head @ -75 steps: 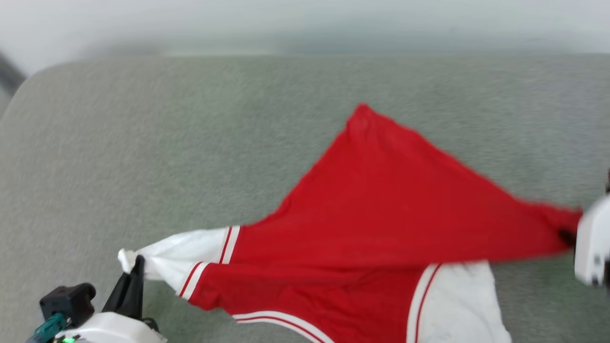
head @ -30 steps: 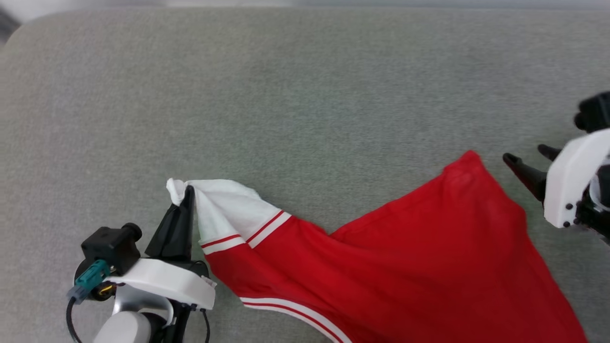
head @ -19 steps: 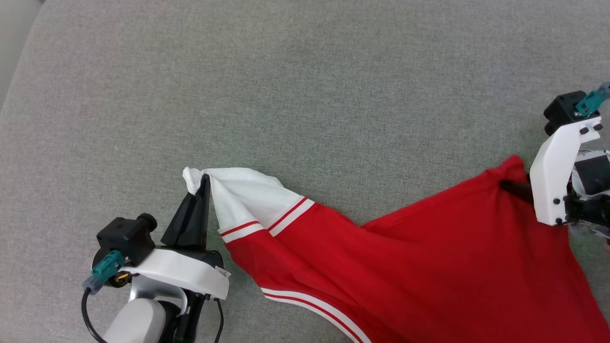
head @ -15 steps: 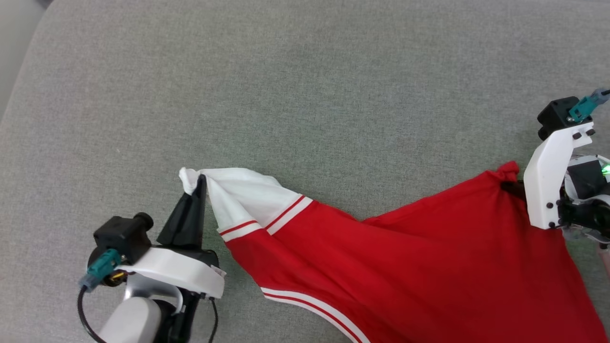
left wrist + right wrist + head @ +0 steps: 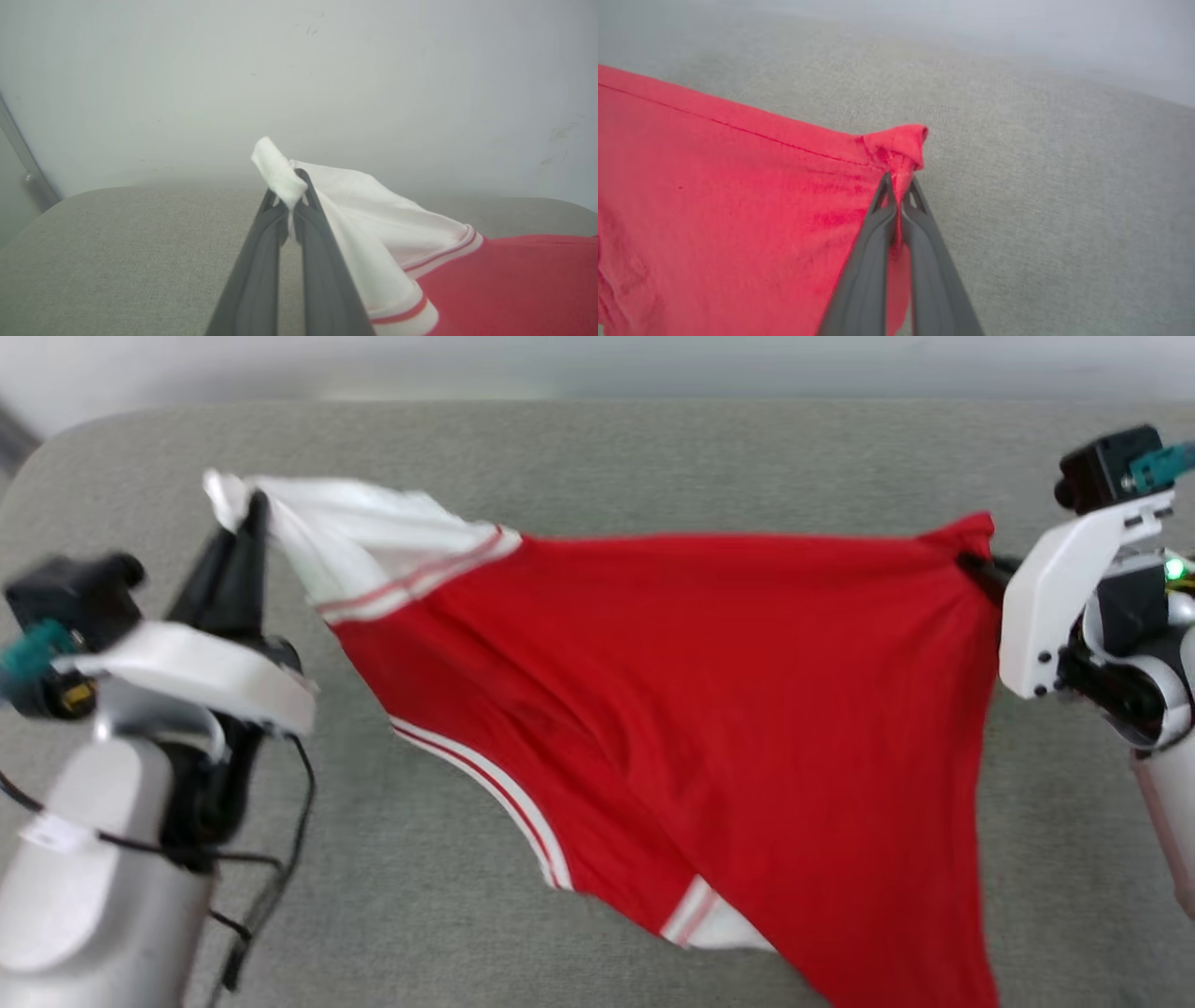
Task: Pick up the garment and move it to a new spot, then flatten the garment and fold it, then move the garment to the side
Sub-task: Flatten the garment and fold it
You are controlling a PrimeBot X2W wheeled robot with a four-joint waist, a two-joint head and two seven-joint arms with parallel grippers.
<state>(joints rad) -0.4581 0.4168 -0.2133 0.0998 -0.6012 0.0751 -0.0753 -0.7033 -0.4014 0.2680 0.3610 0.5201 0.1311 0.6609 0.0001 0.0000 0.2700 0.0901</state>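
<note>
Clamped shut, the left gripper (image 5: pixel 252 509) grips the tip of the white sleeve (image 5: pixel 364 546) and the right gripper (image 5: pixel 969 560) a red hem corner (image 5: pixel 962 530), the garment (image 5: pixel 709 691) stretched between them over the grey cushion (image 5: pixel 653 448). Left wrist view — dark fingers (image 5: pixel 322 261) pinch white cloth; right wrist view — fingers (image 5: pixel 871 266) pinch that red corner.

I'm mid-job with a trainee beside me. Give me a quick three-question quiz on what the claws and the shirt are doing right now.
1. True or false: the left claw is open, clear of the shirt.
2. What does the right claw pinch? A) the striped neckline B) a red corner C) a white sleeve
3. Fill in: the left claw holds the tip of a ____ sleeve.

Key: 1 false, it is shut on the shirt; 2 B; 3 white.
</note>
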